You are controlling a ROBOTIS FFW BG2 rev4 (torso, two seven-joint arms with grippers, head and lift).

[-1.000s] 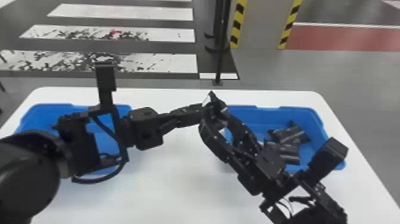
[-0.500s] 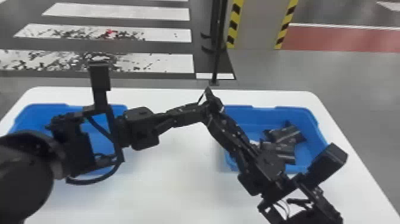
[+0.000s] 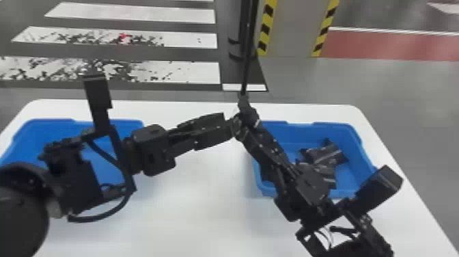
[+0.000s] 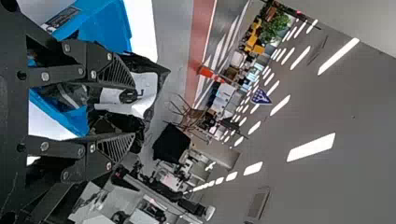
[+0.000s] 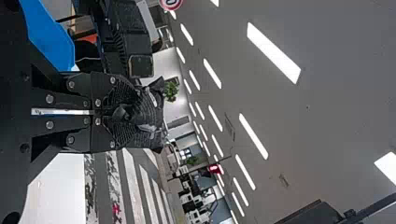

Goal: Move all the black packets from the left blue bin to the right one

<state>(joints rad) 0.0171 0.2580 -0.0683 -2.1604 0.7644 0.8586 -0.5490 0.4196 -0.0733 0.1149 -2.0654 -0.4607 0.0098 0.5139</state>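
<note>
Toward the far edge of the bench (image 3: 191, 103), the right claw (image 5: 134, 112) clenches a black packet (image 5: 153, 112); the left claw (image 4: 135, 110), spread around it, could snag it and tug it loose if they part crookedly

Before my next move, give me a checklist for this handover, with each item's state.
1. Right gripper closed on the black packet: ok.
2. Left gripper opened: ok, its fingers stand apart with packet material between them.
3. Left fingers free of all contact with the packet: cannot tell.
4. Arms well separated: not ok, the grippers meet in the head view.
5. Held packet over the right bin: not ok, in the head view it is up by that bin's far left corner.
6. Left bin emptied: cannot tell, the left arm covers much of it.
</note>
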